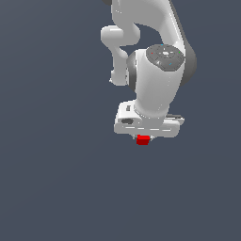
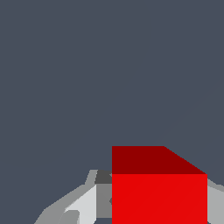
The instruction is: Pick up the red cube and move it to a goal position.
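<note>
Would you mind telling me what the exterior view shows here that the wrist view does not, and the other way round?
Only the exterior view shows the white arm with its joints, and the whole gripper body seen from outside, with just a small part of the red cube peeking out below it.

Only the wrist view shows the red cube close up, with two of its faces, and grey finger parts beside it.

Both show the cube at the gripper and the plain dark grey background. Neither shows a goal marker.
</note>
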